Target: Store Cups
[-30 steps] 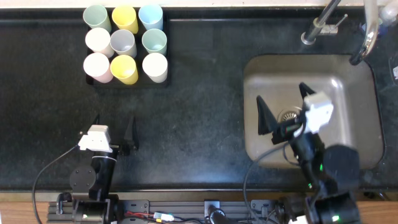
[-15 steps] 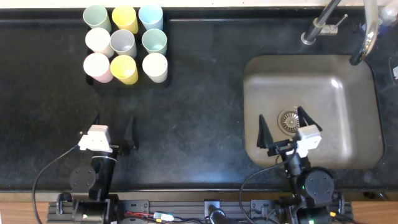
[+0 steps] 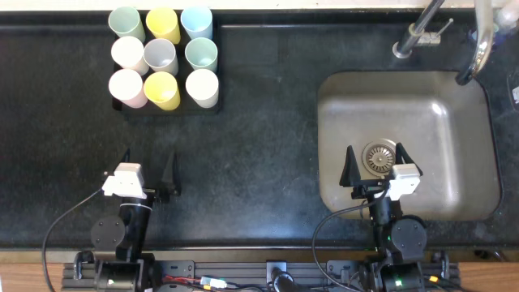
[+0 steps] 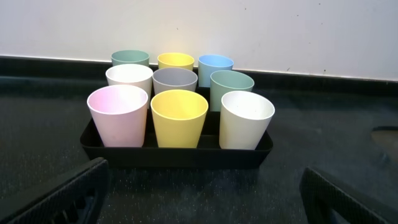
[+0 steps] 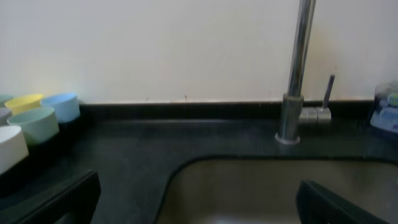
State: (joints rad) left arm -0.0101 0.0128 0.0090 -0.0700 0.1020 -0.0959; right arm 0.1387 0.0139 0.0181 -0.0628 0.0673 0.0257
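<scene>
In the top view the black tray (image 3: 220, 100) is mostly covered by the nine cups (image 3: 164, 57) standing in it, so little more than its dark edge shows against the dark worktop (image 3: 259, 146). In the left wrist view the rear cups are partly hidden behind the front row. In the right wrist view the frame's left edge cuts the cups off, the top edge cuts off the faucet (image 5: 298, 74), and a small object (image 5: 387, 109) at the right edge is too blurred to name. The cups sit at the upper left of the top view in three rows of three: green, yellow and blue at the back, white, grey and green in the middle, pink, yellow and white nearest the arms. Each stands upright, mouth up, long axis vertical. The left gripper (image 3: 149, 156) sits at the lower left, fingers spread and holding nothing, well apart from the tray. The right gripper (image 3: 374, 150) is at the lower right over the sink (image 3: 438, 89), near the drain (image 3: 379, 160), likewise spread and holding nothing.
</scene>
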